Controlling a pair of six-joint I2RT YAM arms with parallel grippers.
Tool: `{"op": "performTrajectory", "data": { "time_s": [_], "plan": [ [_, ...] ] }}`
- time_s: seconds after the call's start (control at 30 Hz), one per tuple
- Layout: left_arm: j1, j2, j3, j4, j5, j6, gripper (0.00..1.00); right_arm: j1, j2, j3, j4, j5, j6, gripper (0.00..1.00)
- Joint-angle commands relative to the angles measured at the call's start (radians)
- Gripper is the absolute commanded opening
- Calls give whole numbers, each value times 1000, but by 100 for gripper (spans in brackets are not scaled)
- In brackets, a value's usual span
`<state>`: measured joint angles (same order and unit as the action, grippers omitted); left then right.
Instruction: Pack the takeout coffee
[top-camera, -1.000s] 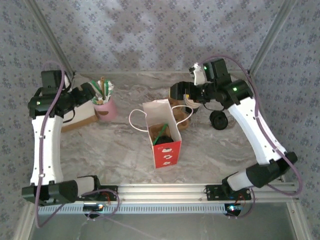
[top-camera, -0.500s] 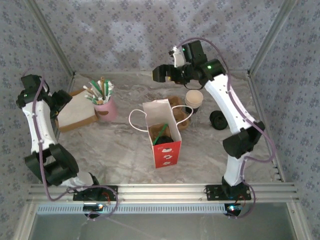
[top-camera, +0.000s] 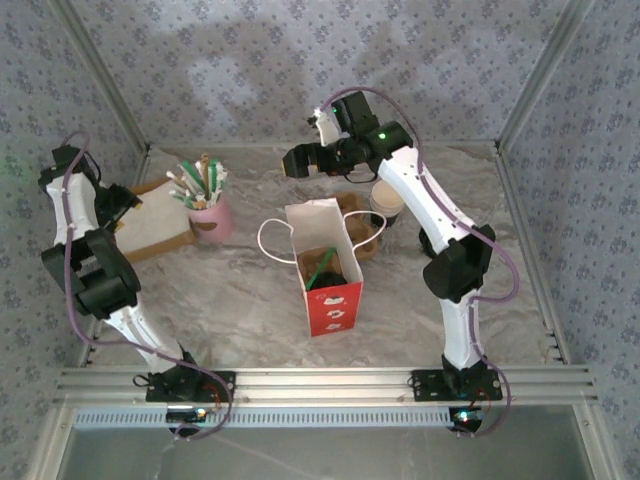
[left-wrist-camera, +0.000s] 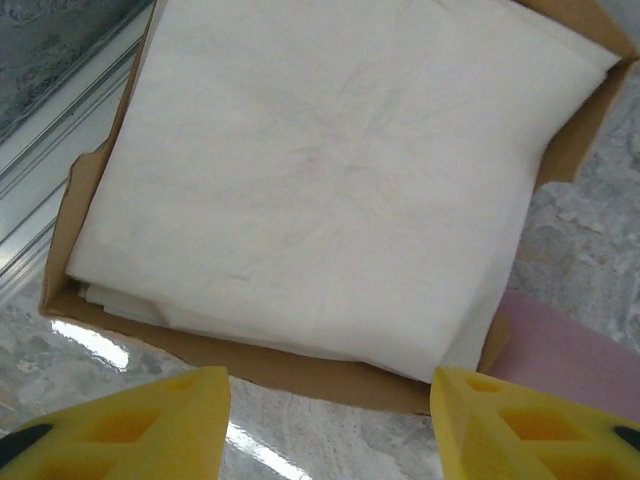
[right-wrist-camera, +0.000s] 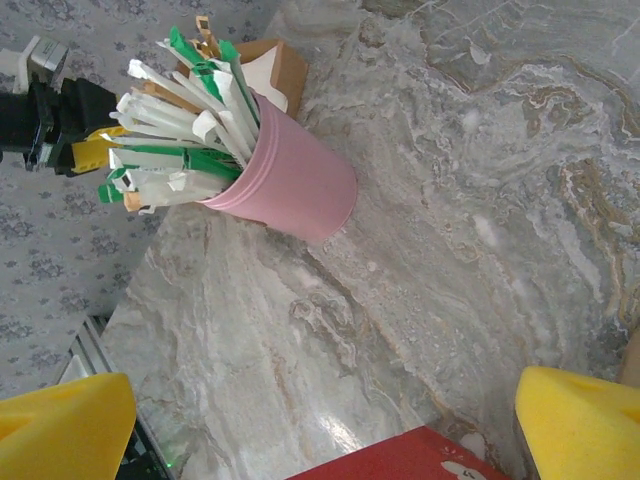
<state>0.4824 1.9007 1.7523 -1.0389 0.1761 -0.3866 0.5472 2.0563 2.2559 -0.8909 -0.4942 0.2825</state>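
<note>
The red paper bag (top-camera: 330, 290) stands open mid-table, and its top edge (right-wrist-camera: 400, 460) also shows in the right wrist view. Inside it sits a dark round shape with a green stick (top-camera: 326, 266), likely the black cup. The black lid is hidden from me. My right gripper (top-camera: 296, 160) hangs open, high over the back of the table behind the bag; its yellow fingers (right-wrist-camera: 65, 425) are wide apart with nothing between them. At the far left my left gripper (top-camera: 122, 200) is open, its fingers (left-wrist-camera: 130, 420) at the near edge of the napkin box (left-wrist-camera: 300, 360).
A pink cup of wrapped stirrers (top-camera: 208, 210) (right-wrist-camera: 285, 180) stands beside the brown box of white napkins (top-camera: 155, 225). A white/tan paper cup (top-camera: 387, 200) and a brown cardboard carrier (top-camera: 358, 228) sit just right of the bag, under the right arm.
The right arm has moved away from the tan cup and swung left over the back of the table. The left arm has folded back toward the left wall.
</note>
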Motion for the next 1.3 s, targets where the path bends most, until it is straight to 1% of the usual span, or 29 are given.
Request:
{"op": "performTrajectory", "data": {
  "time_s": [0.0,0.07,0.17,0.3,0.43,0.53,0.6,0.83,1.07,1.27],
  "plan": [
    [-45,78,123,-108,-68,45,54,-13,2,-29,28,-22,-24,100],
    [-76,152,192,-151,-106,55,54,-16,3,-43,46,-36,-22,100],
    [-96,247,301,-191,-126,57,51,-18,2,-63,50,-47,-29,100],
    [-112,346,385,-218,-149,60,49,-28,1,-85,59,-60,-29,100],
    [-128,427,444,-225,-146,63,48,-36,1,-105,69,-65,-29,100],
    [-137,473,480,-236,-168,64,42,-44,4,-107,72,-68,-29,100],
    [-137,489,487,-237,-174,63,40,-47,5,-107,71,-67,-28,100],
    [-139,520,489,-234,-206,67,39,-50,7,-108,72,-75,-29,100],
    [-140,552,493,-232,-210,78,36,-53,8,-110,66,-78,-32,100],
    [-145,562,496,-228,-210,78,35,-52,5,-108,67,-79,-29,100]
  ]
}}
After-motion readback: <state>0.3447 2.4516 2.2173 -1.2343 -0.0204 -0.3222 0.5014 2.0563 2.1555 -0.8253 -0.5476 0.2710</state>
